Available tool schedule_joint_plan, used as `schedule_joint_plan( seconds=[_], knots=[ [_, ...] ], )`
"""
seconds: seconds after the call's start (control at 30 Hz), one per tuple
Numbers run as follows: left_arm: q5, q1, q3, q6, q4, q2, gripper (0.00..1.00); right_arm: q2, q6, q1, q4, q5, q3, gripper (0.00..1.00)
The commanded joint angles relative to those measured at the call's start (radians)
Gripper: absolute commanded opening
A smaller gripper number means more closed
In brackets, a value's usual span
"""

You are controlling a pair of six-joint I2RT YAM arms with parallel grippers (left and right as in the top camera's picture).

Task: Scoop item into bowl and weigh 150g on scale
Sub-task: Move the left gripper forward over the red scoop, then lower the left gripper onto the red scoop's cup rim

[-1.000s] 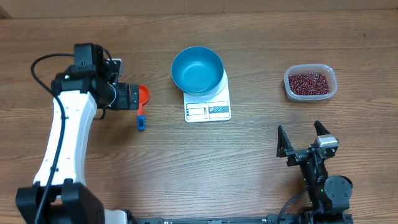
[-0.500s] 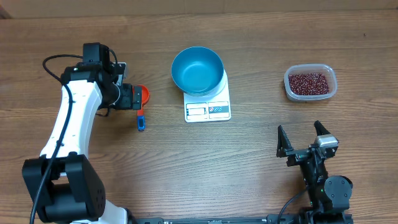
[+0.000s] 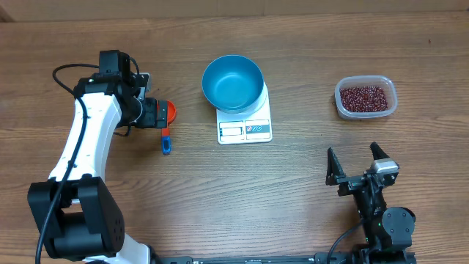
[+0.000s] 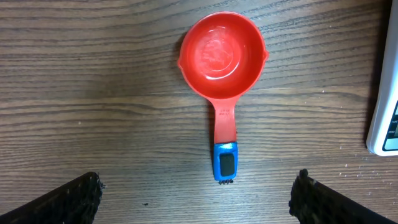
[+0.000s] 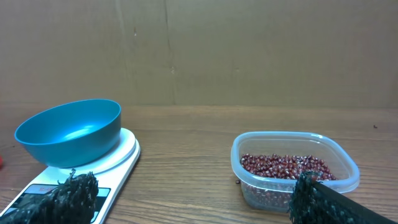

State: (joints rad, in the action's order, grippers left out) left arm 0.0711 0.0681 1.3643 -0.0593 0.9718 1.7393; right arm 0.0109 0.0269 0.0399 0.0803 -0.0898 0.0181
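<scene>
Left wrist view: left gripper (image 4: 199,186) jaws spread above the scoop (image 4: 221,59), lying left of the scale (image 4: 385,93) toward the far edge of the table (image 4: 74,93); right gripper (image 3: 357,163) likewise spread. Off-centre closure may skid the narrow handle.

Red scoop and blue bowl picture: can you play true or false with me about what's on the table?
1. The red scoop is empty. True.
2. The blue bowl sits on the white scale. True.
3. The blue bowl is full. False: it is empty; the beans sit in the clear tub.
4. The left gripper is squeezing the scoop. False: it is open, and the scoop lies untouched on the table.
5. The right gripper holds nothing. True.
</scene>
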Motion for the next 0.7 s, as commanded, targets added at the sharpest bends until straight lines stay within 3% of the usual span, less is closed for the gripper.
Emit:
schedule_joint_plan(
  seconds=[0.0, 0.67],
  knots=[
    [0.000, 0.004, 0.025, -0.015, -0.005, 0.010, 1.00, -0.009, 0.004, 0.006, -0.003, -0.002, -0.010, 1.00],
    [-0.001, 0.005, 0.013, 0.009, -0.055, 0.029, 0.99, -0.009, 0.004, 0.006, -0.003, -0.002, -0.010, 1.00]
  ],
)
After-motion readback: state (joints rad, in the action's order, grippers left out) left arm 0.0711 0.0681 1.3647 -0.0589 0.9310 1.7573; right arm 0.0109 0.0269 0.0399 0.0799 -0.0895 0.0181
